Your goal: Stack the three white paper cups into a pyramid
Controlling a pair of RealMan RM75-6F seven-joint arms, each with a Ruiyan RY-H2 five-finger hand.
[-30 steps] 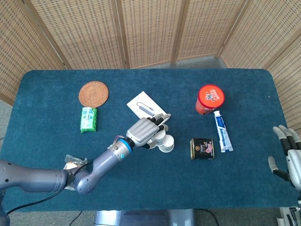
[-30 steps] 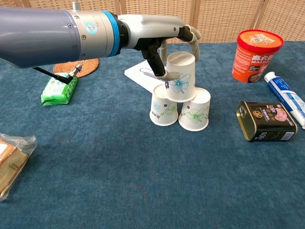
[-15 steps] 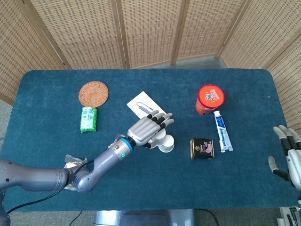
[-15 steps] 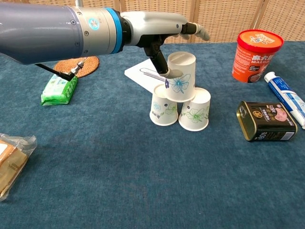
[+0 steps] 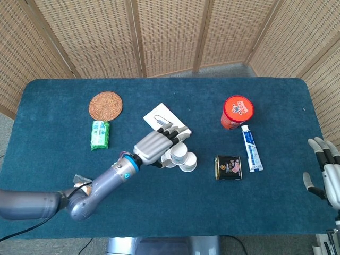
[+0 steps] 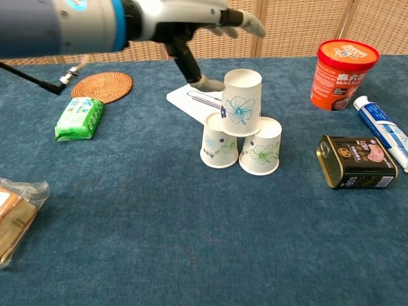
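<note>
Three white paper cups with flower prints stand upside down as a pyramid. The top cup (image 6: pixel 241 103) rests across the left base cup (image 6: pixel 217 141) and the right base cup (image 6: pixel 261 146). From above the stack (image 5: pixel 181 157) shows partly under my left hand. My left hand (image 5: pixel 155 144) hovers just left of the stack, fingers spread, holding nothing; in the chest view my left hand (image 6: pixel 194 22) is above and left of the top cup, not touching it. My right hand (image 5: pixel 324 172) hangs open beyond the table's right edge.
A white card with a paper clip (image 6: pixel 194 97) lies behind the cups. A black tin (image 6: pixel 356 162), a toothpaste tube (image 6: pixel 382 130) and a red tub (image 6: pixel 337 65) stand to the right. A green packet (image 6: pixel 79 118), a woven coaster (image 6: pixel 102 87) and a wrapped snack (image 6: pixel 14 217) are to the left.
My left hand let go of the top cup, spread its fingers and drew back up and to the left. The cup stays on the two base cups. The right hand barely moved.
</note>
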